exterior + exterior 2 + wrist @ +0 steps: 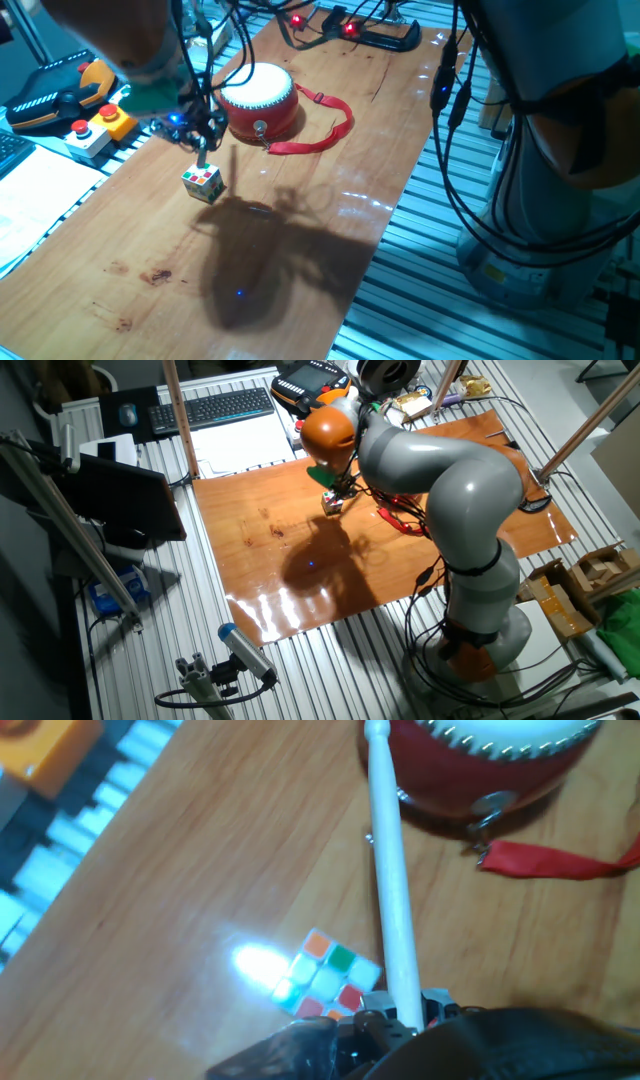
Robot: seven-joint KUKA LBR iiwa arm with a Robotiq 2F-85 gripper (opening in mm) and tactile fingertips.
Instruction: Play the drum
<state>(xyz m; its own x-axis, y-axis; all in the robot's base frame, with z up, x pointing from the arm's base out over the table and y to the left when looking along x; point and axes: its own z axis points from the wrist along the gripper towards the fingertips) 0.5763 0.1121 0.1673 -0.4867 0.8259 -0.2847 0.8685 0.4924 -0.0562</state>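
Right up against the hand camera is the dark tool (400, 1020), and it's clamped on a pale wooden stick (388, 870) that runs away from the lens toward the drum (480, 765). You can't really see the finger gap, but the stick comes straight out of the grip, so I'd call it closed on that.

Going left to right in the fixed view from the bench's long side: off the left edge sits an orange and black pendant (50, 90) with a red button box next to it. Then comes the tool (195, 125), hovering above the bench (330, 230). Just below it is a small multicoloured cube (203, 183) lying on the wood, apart from the drum. Right of the tool is the drum (258, 100), upright near the far left part of the bench, white skin facing up, with its red strap (325, 130) looping out to the right.

Step-wise I'd say it's in the striking phase: stick in hand, tip just short of the drum's side rather than over the skin. Next move probably needs the stick lifted and carried right so the tip comes down on the white top, not the red wall. Worth keeping clear of the cube while swinging.
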